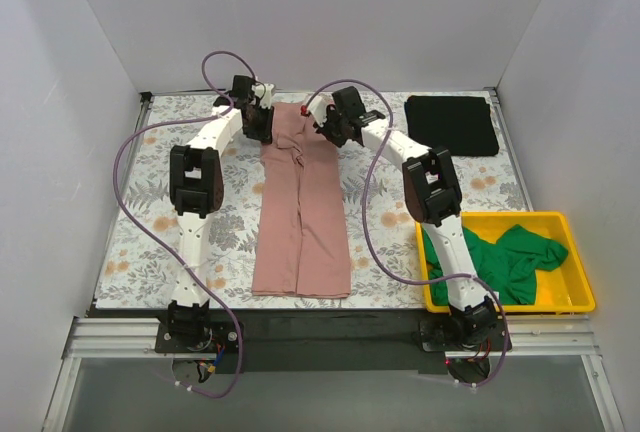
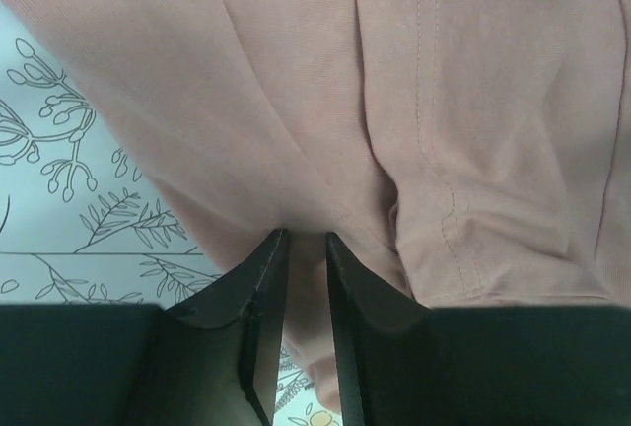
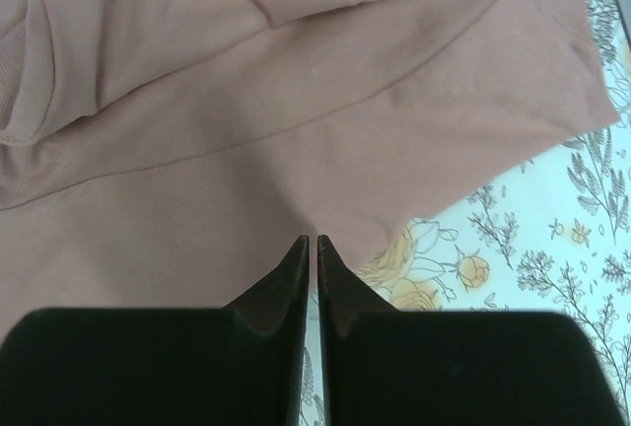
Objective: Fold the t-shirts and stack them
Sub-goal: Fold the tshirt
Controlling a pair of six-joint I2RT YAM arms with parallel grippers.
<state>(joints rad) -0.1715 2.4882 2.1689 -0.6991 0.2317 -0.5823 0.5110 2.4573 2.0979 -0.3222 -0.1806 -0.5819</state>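
Yellow bin (image 1: 572, 277) with green t-shirt (image 1: 500, 257), front-right

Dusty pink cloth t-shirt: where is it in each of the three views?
Top external: dusty pink cloth t-shirt, long strip at centre.
Left wrist: t-shirt fills top and right.
Right wrist: t-shirt fills top and left.
Shared landmark: floral-patterned table covering bordering it.

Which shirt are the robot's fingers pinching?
The pink t-shirt, stretched long down the middle. The black t-shirt lies folded at the far right, the green t-shirt crumpled in the yellow bin, both untouched.
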